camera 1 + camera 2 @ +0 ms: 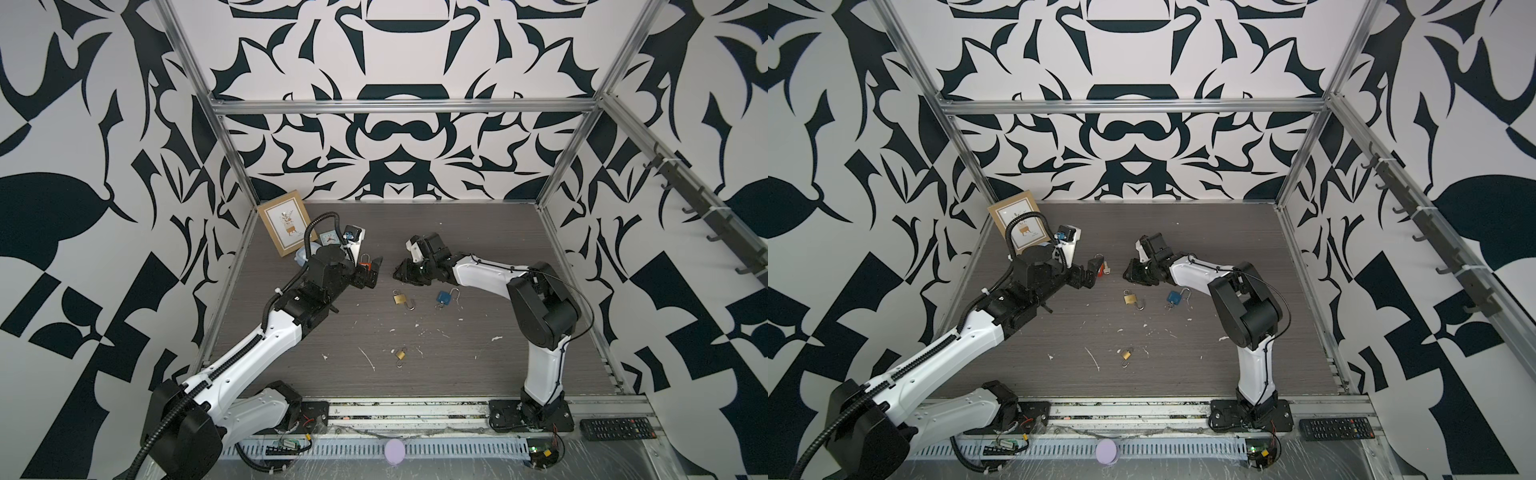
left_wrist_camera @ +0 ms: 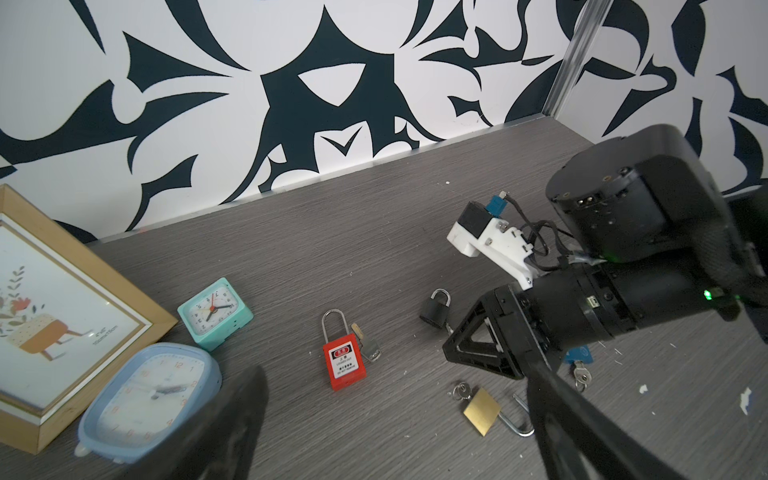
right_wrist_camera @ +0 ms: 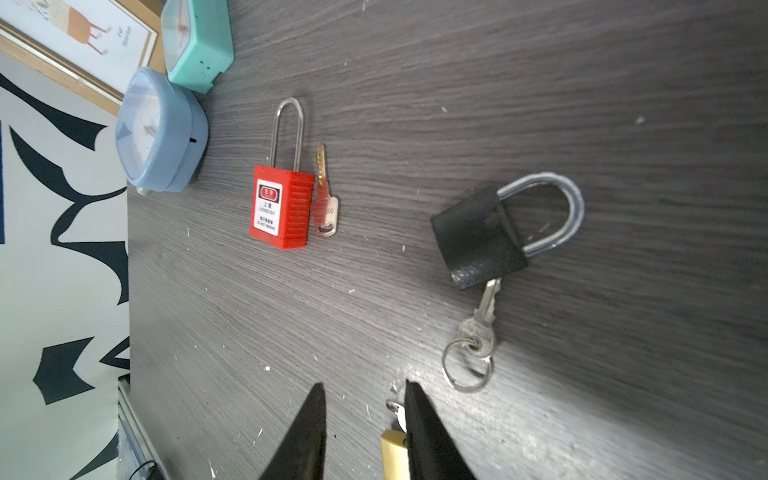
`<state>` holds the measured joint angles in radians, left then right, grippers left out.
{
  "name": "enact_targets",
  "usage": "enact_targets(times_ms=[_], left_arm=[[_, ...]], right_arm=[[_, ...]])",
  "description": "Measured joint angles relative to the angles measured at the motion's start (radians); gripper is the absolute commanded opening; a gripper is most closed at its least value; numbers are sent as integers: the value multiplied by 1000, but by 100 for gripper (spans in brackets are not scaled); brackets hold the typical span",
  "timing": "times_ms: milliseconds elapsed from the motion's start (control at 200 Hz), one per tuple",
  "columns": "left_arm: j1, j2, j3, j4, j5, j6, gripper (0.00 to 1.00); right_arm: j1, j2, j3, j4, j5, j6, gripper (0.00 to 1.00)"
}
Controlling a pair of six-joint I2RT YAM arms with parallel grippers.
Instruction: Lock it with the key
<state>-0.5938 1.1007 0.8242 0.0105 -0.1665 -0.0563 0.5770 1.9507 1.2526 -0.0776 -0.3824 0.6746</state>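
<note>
Grey wood-grain table (image 1: 478, 257), patterned walls; in both top views the left gripper (image 1: 374, 272) hangs wide open by the red padlock (image 1: 1099, 270) left of centre. The right gripper (image 1: 400, 272) faces it mid-table, with the brass padlock (image 1: 400, 298) and blue padlock (image 1: 444, 297) just nearer. Left wrist view: red padlock lies flat, shackle closed, loose key (image 2: 365, 343) just beside it, black padlock (image 2: 434, 309) further right, near the right gripper. Right wrist view: right fingers (image 3: 419, 424) stand apart, gripping nothing; black padlock lies ahead of them, shackle closed, ringed key (image 3: 484, 309) loose beside it.
</note>
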Motion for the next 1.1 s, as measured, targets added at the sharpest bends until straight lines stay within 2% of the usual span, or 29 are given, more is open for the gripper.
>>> enact_targets(times_ms=[305,1100], left_arm=[[0,0,0,0,0,0,100],[0,0,0,0,0,0,100]], right_arm=[[7,49,-1,-1,-6,3,41],[7,96,39,4,1,-23,42]])
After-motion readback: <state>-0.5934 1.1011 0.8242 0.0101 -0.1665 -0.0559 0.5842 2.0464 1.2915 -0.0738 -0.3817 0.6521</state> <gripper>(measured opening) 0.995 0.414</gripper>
